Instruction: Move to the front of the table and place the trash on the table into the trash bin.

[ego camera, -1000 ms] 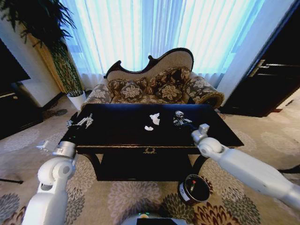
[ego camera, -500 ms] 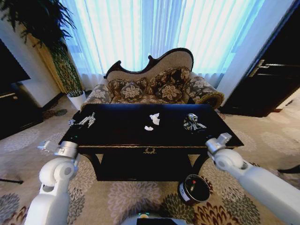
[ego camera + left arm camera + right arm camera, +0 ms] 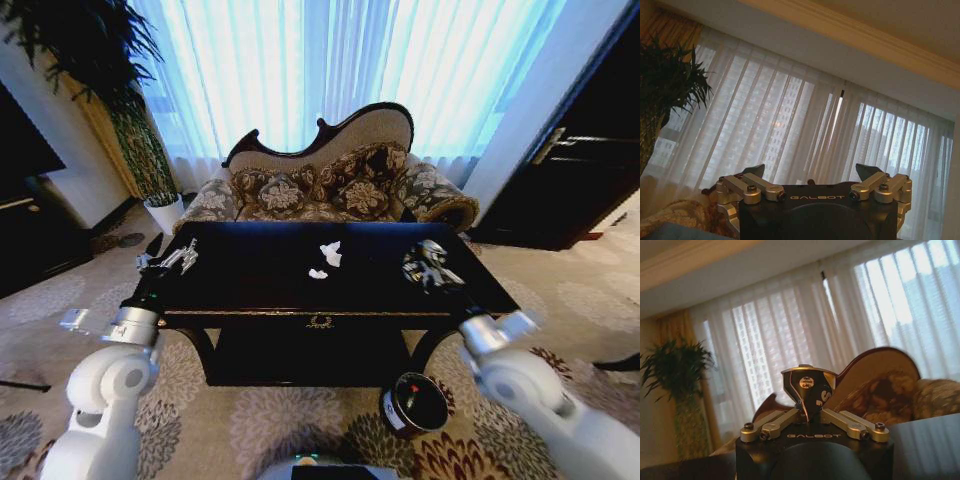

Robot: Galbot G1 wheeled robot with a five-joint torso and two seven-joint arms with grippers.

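Head view: right end effector point(image 3: 432, 266) clamped dark silvery round wrapper point(image 3: 807, 386); two white paper wads point(image 3: 327, 258) remained on glossy dark bench point(image 3: 260, 285); left end effector point(image 3: 168, 262) apart.

Backlit strongly by daylight through the sheer curtains point(image 3: 330, 70), blown out to a blue-white glow in the head view. Dim elsewhere: dark corners at both sides, deep shade beneath the tabletop point(image 3: 260, 270), whose glossy black surface carries a faint sheen from the window. Bent at the edges by wide-angle distortion, walls and door frame leaning inward. Warmer and murkier in both wrist views, with the curtains washed to cream and the plant point(image 3: 670, 90) reduced to a silhouette. Soft with blur on the right end effector point(image 3: 809, 405); sharper on the left end effector point(image 3: 812, 185).
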